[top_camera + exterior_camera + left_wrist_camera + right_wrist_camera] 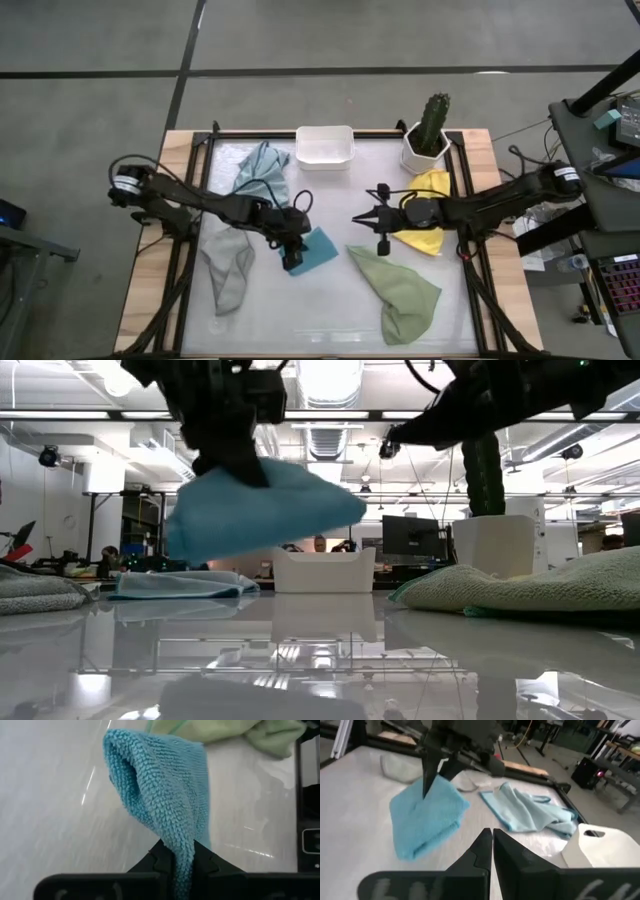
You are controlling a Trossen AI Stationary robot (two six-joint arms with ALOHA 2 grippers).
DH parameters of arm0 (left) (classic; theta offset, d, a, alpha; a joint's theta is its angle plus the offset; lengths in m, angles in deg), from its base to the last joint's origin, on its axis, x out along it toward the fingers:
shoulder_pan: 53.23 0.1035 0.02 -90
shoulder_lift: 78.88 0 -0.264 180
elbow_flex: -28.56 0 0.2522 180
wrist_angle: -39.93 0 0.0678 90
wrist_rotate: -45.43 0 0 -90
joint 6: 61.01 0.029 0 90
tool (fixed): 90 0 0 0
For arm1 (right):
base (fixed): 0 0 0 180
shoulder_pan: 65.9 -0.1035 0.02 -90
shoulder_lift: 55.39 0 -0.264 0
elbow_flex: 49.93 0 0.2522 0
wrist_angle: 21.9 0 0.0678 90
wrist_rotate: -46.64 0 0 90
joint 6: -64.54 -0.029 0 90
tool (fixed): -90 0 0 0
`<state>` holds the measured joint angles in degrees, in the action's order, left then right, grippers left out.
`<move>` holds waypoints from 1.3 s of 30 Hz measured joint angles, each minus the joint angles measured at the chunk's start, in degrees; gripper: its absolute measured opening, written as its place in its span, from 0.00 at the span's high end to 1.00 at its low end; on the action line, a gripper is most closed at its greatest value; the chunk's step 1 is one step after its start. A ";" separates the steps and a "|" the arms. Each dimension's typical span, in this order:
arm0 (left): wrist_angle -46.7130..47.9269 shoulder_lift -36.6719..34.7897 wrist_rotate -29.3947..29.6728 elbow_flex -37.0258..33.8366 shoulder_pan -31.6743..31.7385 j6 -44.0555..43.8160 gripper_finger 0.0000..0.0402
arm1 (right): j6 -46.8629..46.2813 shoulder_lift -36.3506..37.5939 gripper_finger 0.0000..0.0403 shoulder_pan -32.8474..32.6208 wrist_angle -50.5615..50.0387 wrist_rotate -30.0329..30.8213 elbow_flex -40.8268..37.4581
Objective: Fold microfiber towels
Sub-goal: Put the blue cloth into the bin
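Table: we see a glossy white top (300, 310) set in a dark frame on pale wood, mirroring the ceiling lights in the low view.
Near edge: the sage green towel (400, 290) lies crumpled toward the right, the grey towel (228, 268) toward the left.
Middle: the bright blue towel (318, 248) hangs lifted off the table in the low view, pinched at one edge.
Left gripper: the left gripper (291, 255) points down over the table's middle, its fingers clamped on the bright blue towel, which drapes away from them in the left wrist view.
Right gripper: the right gripper (358, 218) hovers level, its closed, empty tips aimed at the left gripper.
Right side: the yellow towel (425, 240) lies under the right arm.
Far edge: the pale blue-grey towel (262, 172), the white tub (324, 146), a potted cactus (430, 135).
Room: beyond, we see desks, monitors, grey floor.
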<state>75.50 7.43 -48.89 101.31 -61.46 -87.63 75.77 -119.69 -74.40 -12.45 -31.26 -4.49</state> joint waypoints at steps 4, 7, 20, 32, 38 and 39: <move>5.79 -0.32 0.52 4.58 1.03 3.75 0.98 | -0.76 2.50 0.98 -0.13 -3.19 -0.04 -0.02; 10.43 -0.29 0.63 9.00 3.25 8.67 0.98 | -0.86 3.14 0.98 -0.13 -3.89 -0.07 -0.04; 15.51 0.97 -2.02 20.59 26.31 36.32 0.98 | -0.66 3.46 0.98 -0.13 -5.39 -0.07 -0.06; 26.60 19.99 -13.67 43.28 43.83 54.87 0.99 | -0.69 3.46 0.98 -0.09 -7.51 -0.02 -0.08; 37.87 33.23 -13.70 60.59 46.67 65.10 1.00 | -0.23 3.46 0.98 0.52 -8.24 0.00 -0.08; 39.04 34.95 -13.73 62.87 46.97 66.60 1.00 | -0.33 3.46 0.98 0.68 -8.06 0.02 -0.08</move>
<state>114.53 42.38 -62.62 164.18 -14.50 -21.03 75.44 -116.23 -73.72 -20.51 -31.24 -4.57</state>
